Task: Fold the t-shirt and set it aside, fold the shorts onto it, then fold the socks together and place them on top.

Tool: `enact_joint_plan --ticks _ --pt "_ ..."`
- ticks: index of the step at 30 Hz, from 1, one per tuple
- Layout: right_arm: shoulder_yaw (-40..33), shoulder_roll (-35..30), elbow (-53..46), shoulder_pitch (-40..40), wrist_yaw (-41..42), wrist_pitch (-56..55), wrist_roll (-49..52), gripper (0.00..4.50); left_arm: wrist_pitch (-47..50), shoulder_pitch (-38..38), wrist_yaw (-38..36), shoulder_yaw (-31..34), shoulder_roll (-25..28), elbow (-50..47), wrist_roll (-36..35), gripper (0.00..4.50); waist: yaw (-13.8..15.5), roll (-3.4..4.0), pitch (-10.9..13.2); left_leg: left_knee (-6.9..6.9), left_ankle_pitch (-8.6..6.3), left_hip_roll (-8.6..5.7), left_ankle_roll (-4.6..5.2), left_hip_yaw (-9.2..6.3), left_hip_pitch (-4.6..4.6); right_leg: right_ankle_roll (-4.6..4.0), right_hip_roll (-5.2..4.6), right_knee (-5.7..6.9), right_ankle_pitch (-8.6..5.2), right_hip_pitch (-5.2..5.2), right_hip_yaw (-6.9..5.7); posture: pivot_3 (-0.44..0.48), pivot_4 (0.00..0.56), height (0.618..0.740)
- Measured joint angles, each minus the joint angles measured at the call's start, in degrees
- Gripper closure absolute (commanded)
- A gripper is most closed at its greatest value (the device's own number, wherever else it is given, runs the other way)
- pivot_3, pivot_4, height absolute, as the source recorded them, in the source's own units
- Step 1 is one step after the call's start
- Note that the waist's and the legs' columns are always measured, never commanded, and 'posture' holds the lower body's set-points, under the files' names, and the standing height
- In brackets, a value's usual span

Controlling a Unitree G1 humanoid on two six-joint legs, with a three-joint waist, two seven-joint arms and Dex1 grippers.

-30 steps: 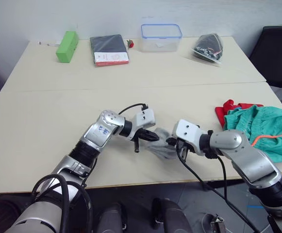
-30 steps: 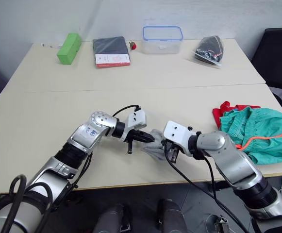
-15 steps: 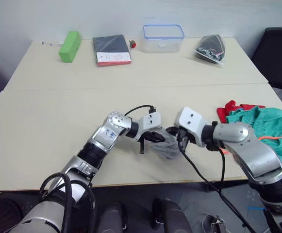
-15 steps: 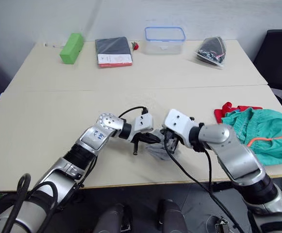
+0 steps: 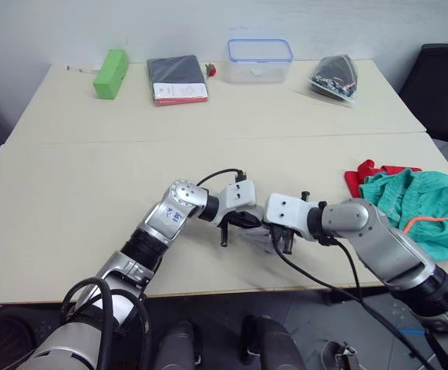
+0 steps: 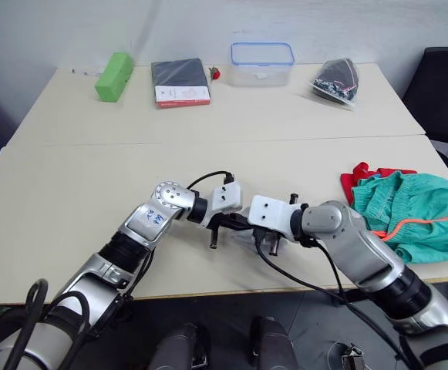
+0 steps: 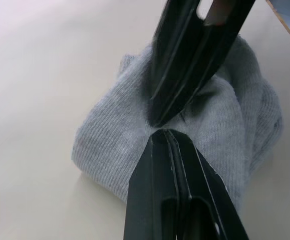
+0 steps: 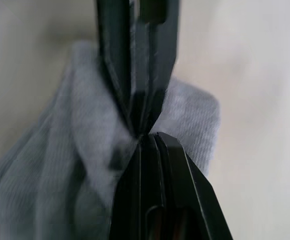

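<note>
L+R gripper [image 7: 160,131] tips meet on socks [image 7: 110,145] | no legible txt

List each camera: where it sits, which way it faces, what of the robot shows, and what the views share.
Left and right eye views: on the head, looking forward and down over the table; both arms meet at the socks, shorts over the t-shirt at right.
Left wrist view: along the left gripper, shut on the socks.
Right wrist view: along the right gripper, shut on the socks.
Shared: both wrist views show the grey socks and their own gripper's jaws.
</note>
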Motion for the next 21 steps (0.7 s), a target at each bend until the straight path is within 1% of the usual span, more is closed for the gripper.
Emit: enact_joint_plan --ticks 2,5,7,9,11,14,18,21 --pt "-0.3 -3.8 -2.0 1.5 2.2 -1.1 -0.2 4.5 0.0 0.1 -0.1 0.0 0.0 -0.1 0.0 4.48 0.1 0.0 0.0 0.0 -0.01 -0.01 0.0 -0.01 0.0 0.0 -0.01 -0.02 0.0 0.01 -0.02 0.0 0.15 0.74" --pt "-3.4 -9.1 -4.6 5.3 5.1 -1.9 0.1 4.5 -0.1 0.1 -0.2 0.0 0.0 -0.1 0.0 4.48 0.1 -0.02 0.0 0.01 -0.01 -0.01 0.01 -0.03 0.01 0.01 -0.01 -0.04 0.0 0.04 -0.03 0.0 0.15 0.74" --pt "-5.0 -11.6 -4.9 8.4 6.3 -2.0 0.2 4.5 -0.1 0.1 -0.2 0.1 0.1 0.0 0.1 4.48 0.1 -0.03 0.0 0.01 -0.01 0.0 0.01 -0.03 0.02 0.01 -0.01 -0.03 0.0 0.04 -0.01 0.0 0.15 0.74" --pt "-6.2 -12.4 -5.0 11.0 6.9 -1.9 0.5 4.5 -0.1 0.1 -0.2 0.2 0.2 0.1 0.1 4.48 0.0 -0.03 0.0 0.01 0.0 0.01 0.0 -0.04 0.02 0.0 0.0 -0.03 0.0 0.04 0.01 0.0 0.15 0.74" --pt "-8.1 -12.1 -5.5 12.3 6.5 -1.7 1.2 4.5 -0.1 0.1 -0.2 0.3 0.2 0.1 0.2 4.48 -0.1 -0.02 0.0 0.01 0.01 0.02 -0.02 -0.02 0.03 0.01 0.01 0.0 0.0 0.03 0.01 0.0 0.15 0.74" --pt "-13.5 -7.9 -5.6 11.2 4.1 0.9 3.5 4.5 -0.1 0.1 -0.2 0.4 0.0 0.1 0.3 4.48 -0.1 -0.02 0.0 0.03 0.03 0.02 -0.06 -0.03 0.04 0.0 0.01 0.05 0.0 0.03 0.02 0.0 0.15 0.74" --pt "-19.1 -4.0 -6.6 5.2 2.2 6.3 7.8 4.5 -0.1 0.1 -0.2 0.4 -0.2 0.1 0.4 4.48 -0.1 -0.02 0.0 0.04 0.04 0.02 -0.05 -0.06 0.03 0.0 0.0 0.05 0.0 0.03 0.05 0.0 0.15 0.74" --pt "-20.2 -0.9 -6.6 1.2 0.4 9.4 9.6 4.5 -0.2 0.2 -0.2 0.4 -0.3 0.2 0.4 4.48 -0.1 -0.02 0.0 0.03 0.04 0.02 -0.06 -0.09 0.02 -0.02 -0.01 0.05 -0.01 0.03 0.1 0.0 0.15 0.74"
